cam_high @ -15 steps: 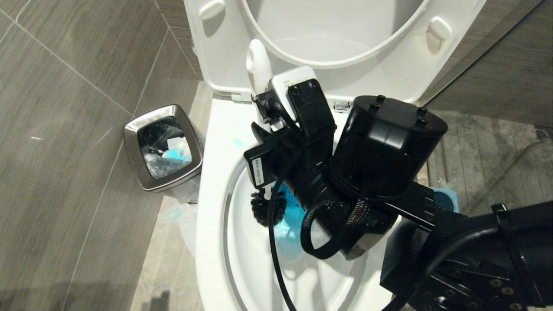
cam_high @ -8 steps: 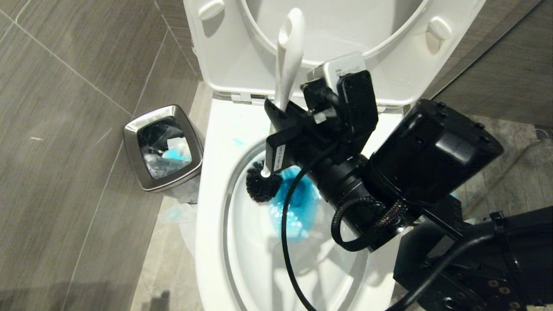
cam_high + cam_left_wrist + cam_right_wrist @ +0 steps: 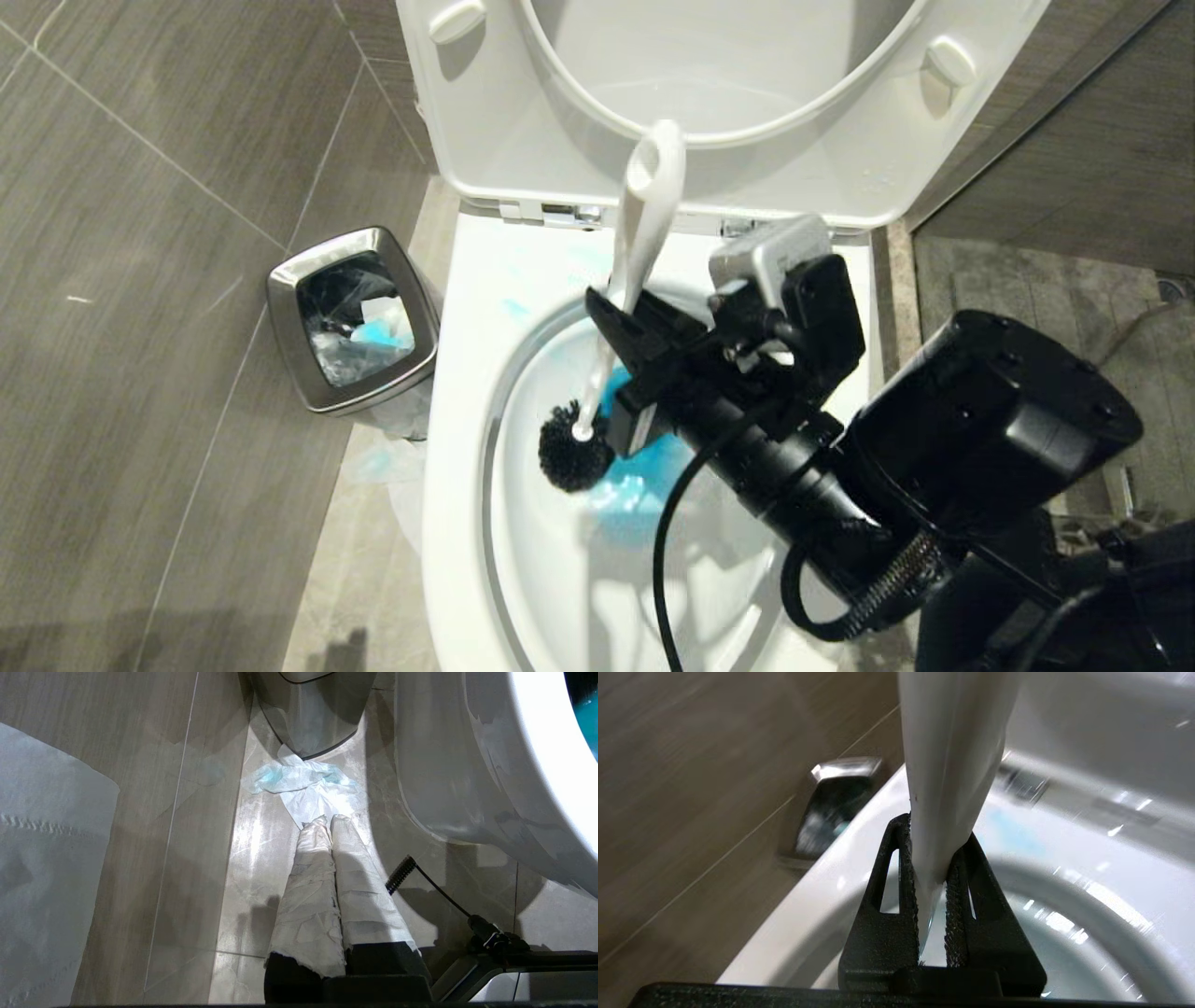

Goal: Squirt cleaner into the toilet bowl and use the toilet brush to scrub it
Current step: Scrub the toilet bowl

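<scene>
One arm works: right gripper (image 3: 611, 322) clamps the toilet brush (image 3: 627, 280), scrubbing the toilet bowl (image 3: 457, 448); next, sweep the remaining wall. Left gripper (image 3: 327, 826) closed, empty.

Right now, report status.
Right gripper shut on brush, head in bowl at blue water. Left gripper shut, low by the floor. Nothing in the way.

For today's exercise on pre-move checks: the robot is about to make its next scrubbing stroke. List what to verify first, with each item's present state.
1. Right gripper fingers clamp the toilet brush handle: ok.
2. Brush head inside the toilet bowl: ok.
3. Cleaner in the water: ok.
4. Seat and lid raised: ok.
5. Bristles touching porcelain: cannot tell.
6. Left gripper parked low beside the bowl, shut, clear of the stroke: ok.
</scene>
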